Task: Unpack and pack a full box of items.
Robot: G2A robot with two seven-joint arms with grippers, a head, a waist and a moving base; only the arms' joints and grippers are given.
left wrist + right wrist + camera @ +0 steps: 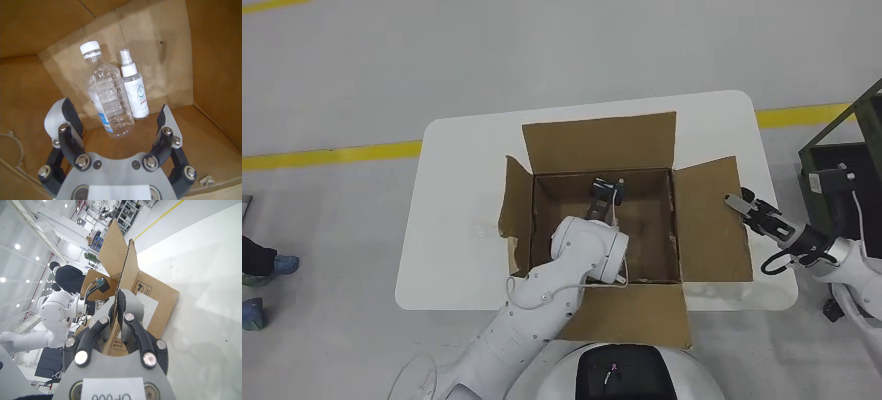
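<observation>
While the water bottle (108,94) and the spray bottle (136,91) rest side by side and touching inside the cardboard box (600,145), caps pointing the same way, the left gripper (116,108) hangs just over them with its jaws spread wide and holding nothing. It is presumably lined up to take the water bottle, the nearer of the two. The right gripper (118,300) is clamped on the box's right-hand flap (710,235) (likely to steady the carton and hold the opening clear for the other arm). The box sits on the white table (462,200). Unpacking appears unfinished.
</observation>
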